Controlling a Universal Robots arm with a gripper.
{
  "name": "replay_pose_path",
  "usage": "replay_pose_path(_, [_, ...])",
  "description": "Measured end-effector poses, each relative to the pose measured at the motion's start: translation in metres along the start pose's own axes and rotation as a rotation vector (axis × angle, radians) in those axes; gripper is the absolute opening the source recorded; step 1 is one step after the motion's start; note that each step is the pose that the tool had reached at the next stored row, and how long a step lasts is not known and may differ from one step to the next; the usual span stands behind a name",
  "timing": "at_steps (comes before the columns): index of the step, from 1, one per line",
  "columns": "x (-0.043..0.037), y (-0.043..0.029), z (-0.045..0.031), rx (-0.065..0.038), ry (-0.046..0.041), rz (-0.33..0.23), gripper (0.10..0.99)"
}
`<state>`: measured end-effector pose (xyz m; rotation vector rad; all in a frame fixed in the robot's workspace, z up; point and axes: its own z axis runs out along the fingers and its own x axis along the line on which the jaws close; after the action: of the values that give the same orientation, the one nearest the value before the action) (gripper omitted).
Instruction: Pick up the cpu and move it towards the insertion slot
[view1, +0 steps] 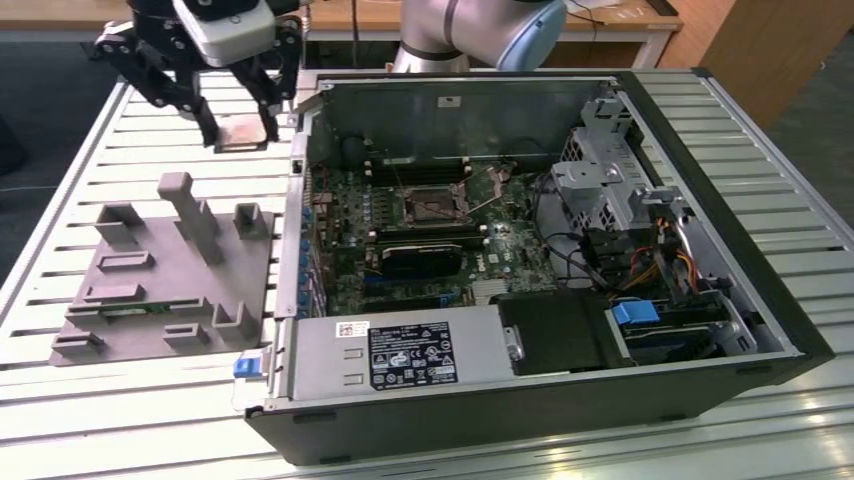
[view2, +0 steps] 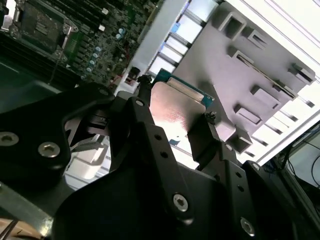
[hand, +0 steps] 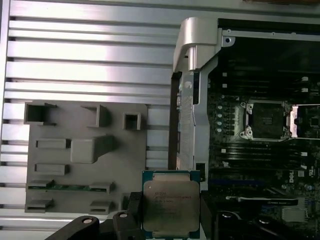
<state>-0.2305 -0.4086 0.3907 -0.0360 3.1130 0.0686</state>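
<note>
While the single gripper (view1: 240, 128) hung in the upper left of the exterior view, its two black fingers (view2: 145, 125) were closed against opposite edges of the one cpu (view1: 244, 133), which was held clear of the slatted table (view1: 80, 190). In the second wrist view the cpu (view2: 175, 107) showed its pale metal top between the fingers; in the first wrist view it (hand: 171, 204) sat low at the frame's centre. One grey tray (view1: 160, 275) lay below the gripper, left of one open computer case (view1: 534, 250). Inside the case, the one insertion slot (view1: 435, 205) sat uncovered on the motherboard. Bare table slats separated the tray's edge from the case wall.
</note>
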Motion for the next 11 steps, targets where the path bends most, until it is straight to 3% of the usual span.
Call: replay_pose_path(11, [-0.0501,-0.0012,0.0014,0.000,0.0013,0.000,0.541])
